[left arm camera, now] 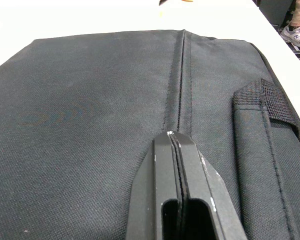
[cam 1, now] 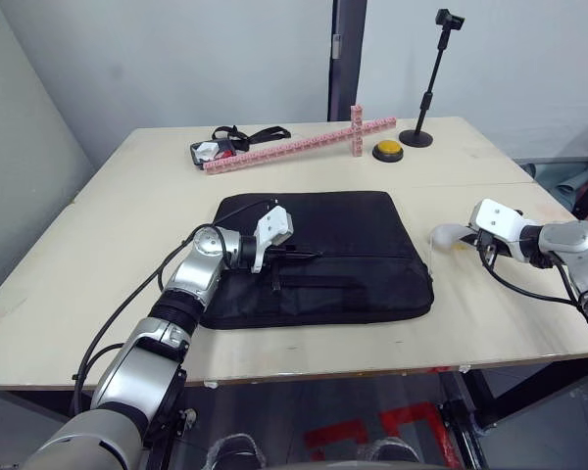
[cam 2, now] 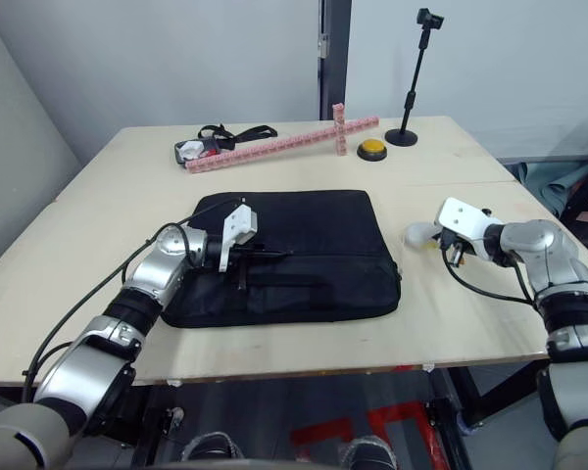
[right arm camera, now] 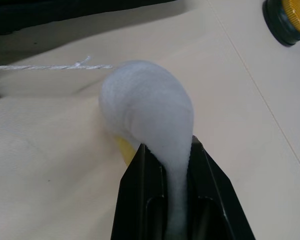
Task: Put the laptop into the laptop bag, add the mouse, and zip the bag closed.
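The black laptop bag [cam 1: 323, 259] lies flat in the middle of the table. My left gripper [cam 1: 309, 255] rests on its top, fingers shut together with the tips at the zipper seam [left arm camera: 181, 90]; I see nothing held between them. A flat handle strap [left arm camera: 264, 97] runs beside it. To the right of the bag, my right gripper [cam 1: 470, 241] is shut on a white fluffy plush toy [right arm camera: 147, 107] with a yellow part underneath, resting on the tabletop. The laptop and the mouse are out of view.
At the back of the table [cam 1: 108, 255] lie a pink block cross [cam 1: 294, 144], a yellow button [cam 1: 388, 151], a black stand [cam 1: 426, 98] and a strapped black item [cam 1: 216, 149]. A white string [right arm camera: 50, 66] lies near the plush.
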You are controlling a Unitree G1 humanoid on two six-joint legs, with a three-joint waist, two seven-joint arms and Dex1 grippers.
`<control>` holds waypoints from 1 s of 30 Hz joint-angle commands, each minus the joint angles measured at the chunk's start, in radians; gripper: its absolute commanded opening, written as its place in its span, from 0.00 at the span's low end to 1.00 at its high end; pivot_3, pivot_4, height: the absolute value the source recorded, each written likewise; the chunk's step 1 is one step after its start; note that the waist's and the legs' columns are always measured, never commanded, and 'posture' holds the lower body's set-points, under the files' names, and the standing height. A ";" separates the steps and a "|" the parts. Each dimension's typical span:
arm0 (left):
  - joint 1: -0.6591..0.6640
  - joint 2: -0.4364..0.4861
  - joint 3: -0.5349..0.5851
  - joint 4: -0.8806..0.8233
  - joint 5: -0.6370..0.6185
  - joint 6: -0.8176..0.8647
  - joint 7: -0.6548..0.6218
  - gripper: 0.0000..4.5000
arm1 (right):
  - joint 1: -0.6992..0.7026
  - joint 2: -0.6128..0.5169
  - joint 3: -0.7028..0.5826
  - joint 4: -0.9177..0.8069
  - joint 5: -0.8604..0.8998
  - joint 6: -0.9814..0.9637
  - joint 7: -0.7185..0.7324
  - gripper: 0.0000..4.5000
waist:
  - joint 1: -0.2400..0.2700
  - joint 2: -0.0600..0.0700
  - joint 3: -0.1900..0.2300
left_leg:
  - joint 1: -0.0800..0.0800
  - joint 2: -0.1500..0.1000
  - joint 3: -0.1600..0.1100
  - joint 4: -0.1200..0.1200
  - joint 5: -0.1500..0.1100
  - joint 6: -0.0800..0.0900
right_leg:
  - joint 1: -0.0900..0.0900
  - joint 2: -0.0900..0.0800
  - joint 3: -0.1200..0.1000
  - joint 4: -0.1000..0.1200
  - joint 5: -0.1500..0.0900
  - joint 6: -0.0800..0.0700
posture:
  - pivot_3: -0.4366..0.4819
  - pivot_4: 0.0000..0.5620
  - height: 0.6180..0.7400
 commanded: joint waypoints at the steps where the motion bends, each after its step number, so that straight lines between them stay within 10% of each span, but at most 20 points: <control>1: 0.068 0.020 -0.080 0.075 0.102 0.053 0.000 0.00 | -0.047 0.009 -0.011 0.025 -0.006 -0.010 -0.042 0.00 | -0.001 0.000 0.000 | 0.000 0.000 0.000 0.000 0.000 0.000 | 0.000 0.000 0.000 0.000 0.000 0.000 | 0.48 0.27 1.00; 20: 0.073 0.020 -0.082 0.069 0.103 0.058 0.002 0.00 | -0.031 -0.001 -0.002 0.027 0.005 0.013 0.032 0.00 | -0.001 0.001 0.000 | 0.000 0.000 0.000 -0.001 0.000 0.000 | 0.000 0.000 0.000 -0.001 0.000 0.000 | 0.48 0.27 1.00; 30: 0.076 0.011 -0.079 0.074 0.103 0.049 0.017 0.00 | 0.198 -0.079 -0.112 -0.332 0.138 0.289 0.098 0.00 | 0.010 0.000 0.000 | 0.000 0.000 0.001 -0.004 0.000 0.000 | 0.000 0.000 0.000 -0.003 0.000 0.000 | 0.48 0.27 1.00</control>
